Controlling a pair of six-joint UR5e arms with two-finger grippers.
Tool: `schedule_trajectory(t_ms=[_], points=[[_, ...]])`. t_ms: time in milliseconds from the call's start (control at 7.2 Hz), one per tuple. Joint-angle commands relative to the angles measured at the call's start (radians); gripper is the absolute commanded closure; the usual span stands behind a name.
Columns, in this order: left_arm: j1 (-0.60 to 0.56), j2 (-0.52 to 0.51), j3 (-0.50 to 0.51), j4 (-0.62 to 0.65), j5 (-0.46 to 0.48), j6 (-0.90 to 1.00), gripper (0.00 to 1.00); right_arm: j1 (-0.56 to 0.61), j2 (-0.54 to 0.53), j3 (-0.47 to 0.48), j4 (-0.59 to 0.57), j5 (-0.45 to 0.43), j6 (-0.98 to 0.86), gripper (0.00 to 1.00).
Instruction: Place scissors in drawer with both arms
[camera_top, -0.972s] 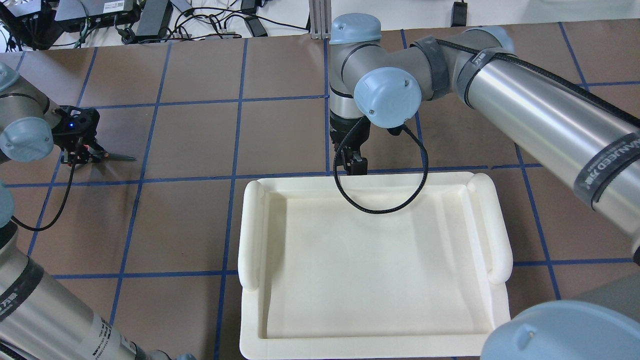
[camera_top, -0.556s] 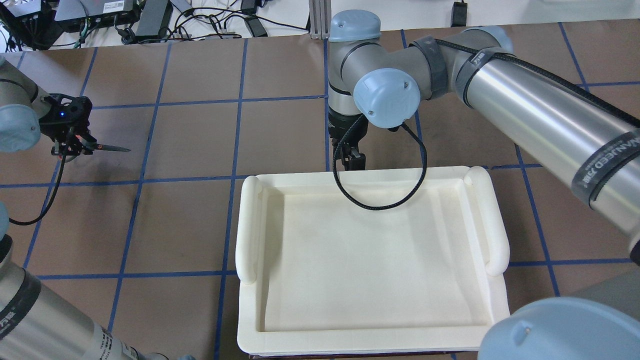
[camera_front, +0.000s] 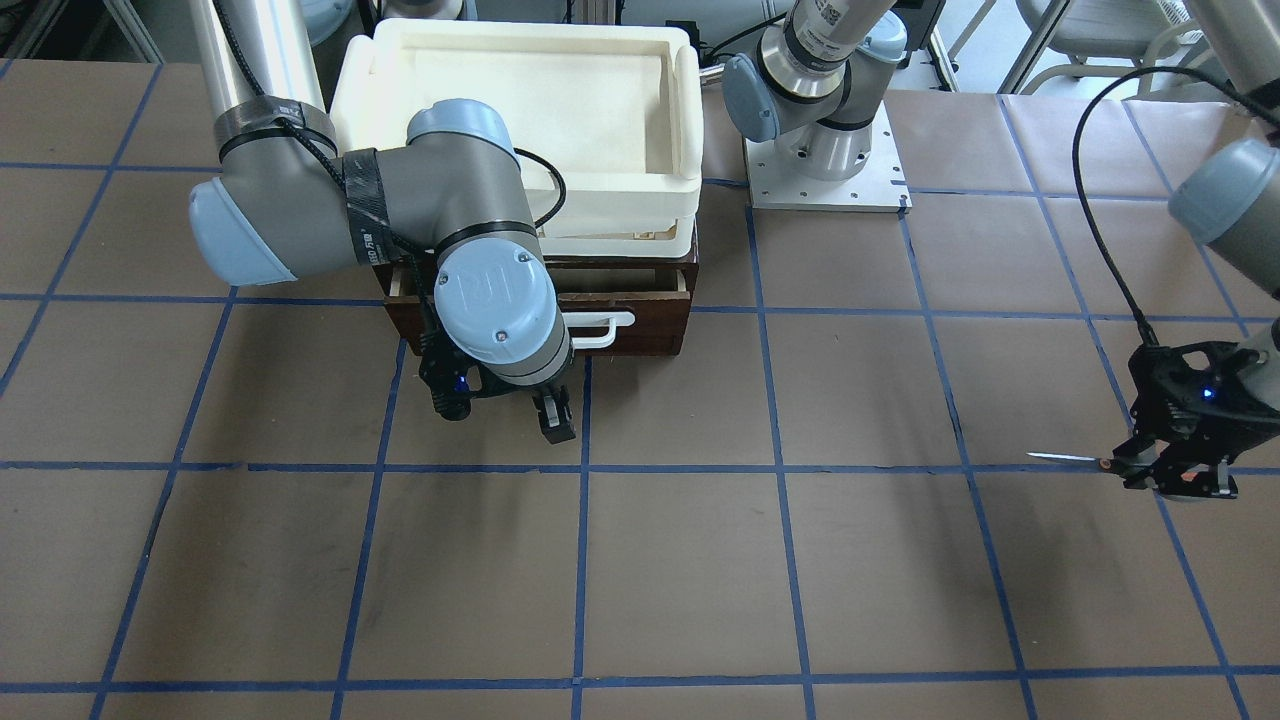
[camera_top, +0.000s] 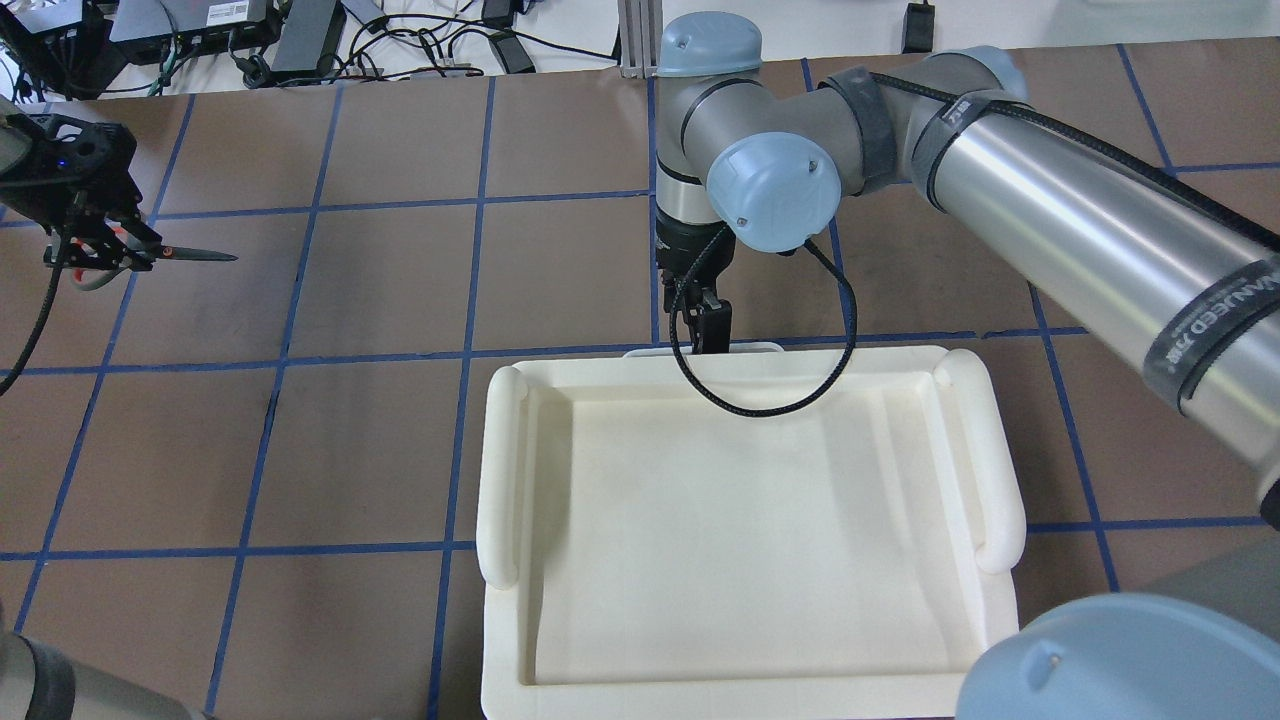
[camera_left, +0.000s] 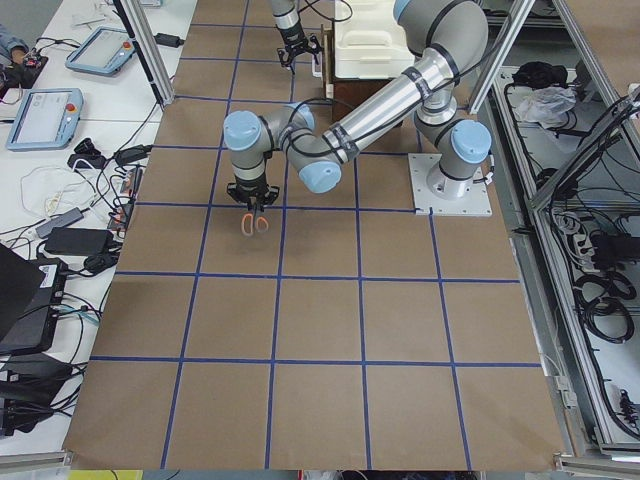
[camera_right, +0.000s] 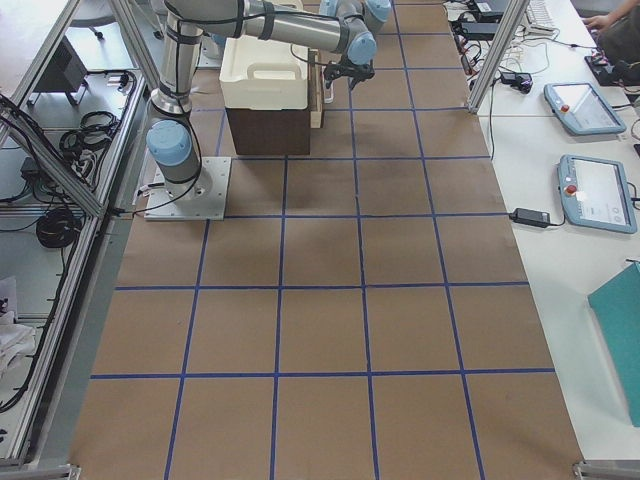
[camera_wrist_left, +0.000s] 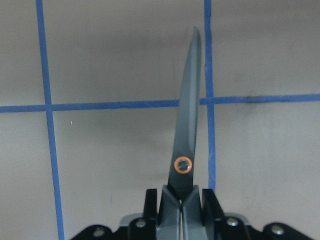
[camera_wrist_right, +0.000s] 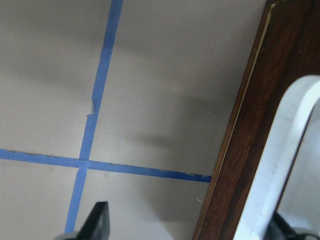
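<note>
Drawer (camera_front: 655, 328) in front-facing view, not overhead

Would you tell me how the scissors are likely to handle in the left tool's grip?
Probably stiff: the scissors stick straight out of the left tool without sagging. Likely light, given slim blades and small handles held by one pinch. They might swivel or slip if bumped, since the tool clamps only just behind the pivot screw, leaving the blades unsupported.

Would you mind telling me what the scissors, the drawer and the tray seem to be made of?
Scissors: smooth grey metal blades, seemingly steel. Drawer: dark wood, glossy stain; handle looks white plastic. Tray: matte off-white, rounded edges, probably hard plastic.
</note>
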Motion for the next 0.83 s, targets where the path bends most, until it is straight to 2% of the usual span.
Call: schedule_trajectory(t_ms=[0, 278, 694], points=[[-0.062, 0.133, 0.003, -0.12, -0.02, -0.139, 0.99, -0.002, 0.002, -0.001, -0.012, -0.002, -0.022, 0.0], [-0.168, 0.209, 0.01, -0.189, -0.008, -0.287, 0.99, -0.003, 0.01, -0.004, -0.026, -0.005, -0.04, 0.0], [-0.372, 0.259, 0.026, -0.286, -0.005, -0.537, 0.97, -0.003, 0.045, -0.05, -0.026, -0.006, -0.04, 0.0]])
